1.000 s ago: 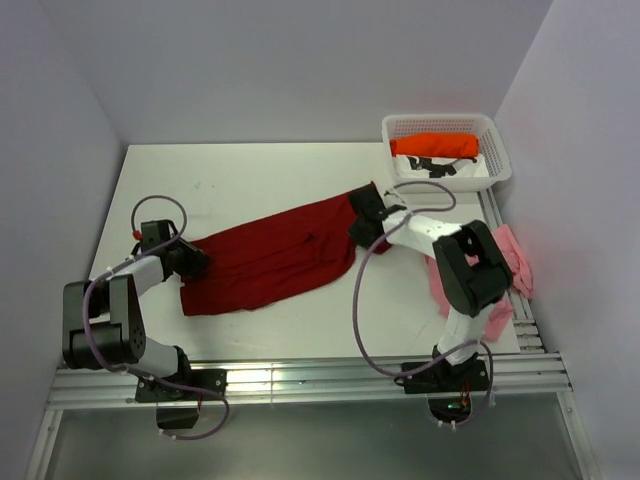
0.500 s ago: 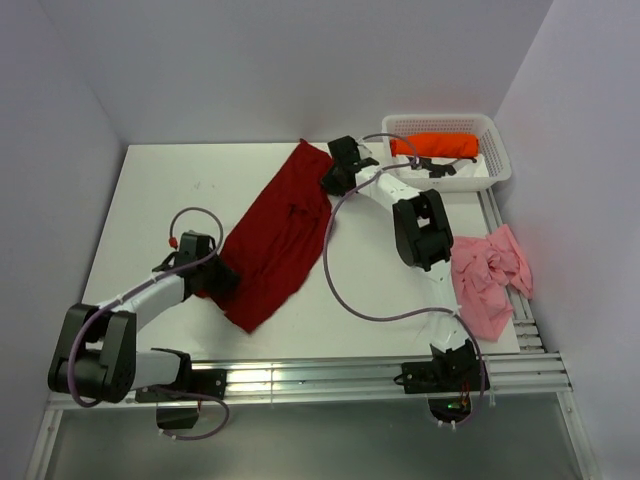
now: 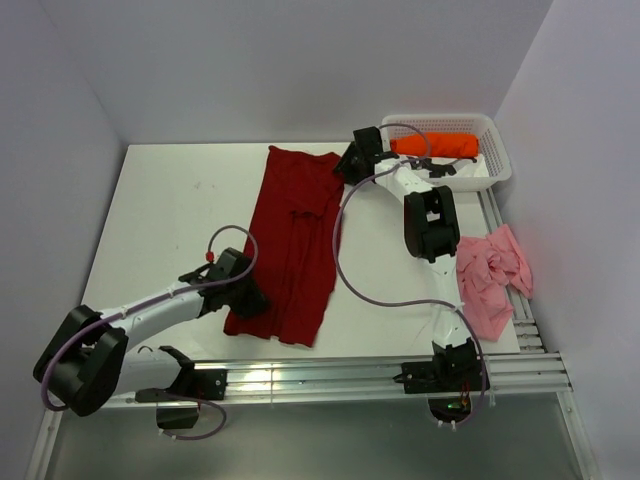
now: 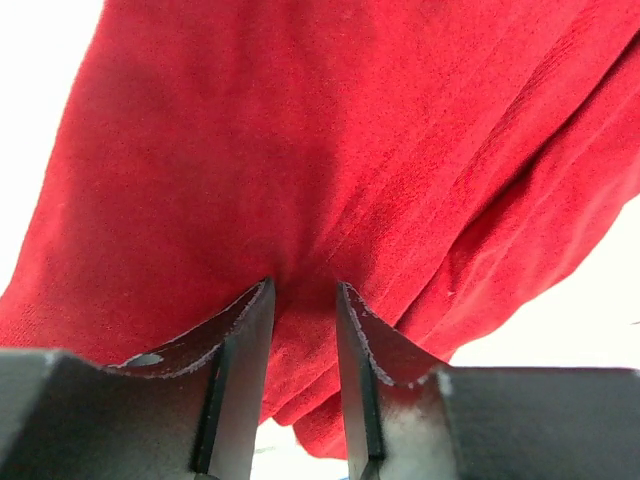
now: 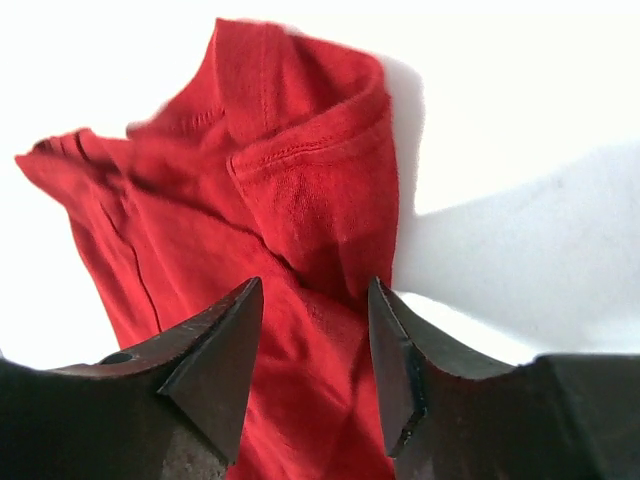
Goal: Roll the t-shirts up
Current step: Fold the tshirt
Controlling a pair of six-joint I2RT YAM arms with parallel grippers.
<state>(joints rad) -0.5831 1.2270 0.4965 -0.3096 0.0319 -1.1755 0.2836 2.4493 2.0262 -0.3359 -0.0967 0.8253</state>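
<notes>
Dark red t-shirt (image 3: 295, 240) laid flat mid-frame for rolling; left and right jaws parted, empty.

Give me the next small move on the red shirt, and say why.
Probably open the left gripper further: it is already parted over the near edge of the dark red t-shirt, which lies stretched lengthways, while the right gripper stands open at the far end.

No legible text, label or number anywhere, dark red t-shirt (image 3: 295, 240) included.
</notes>
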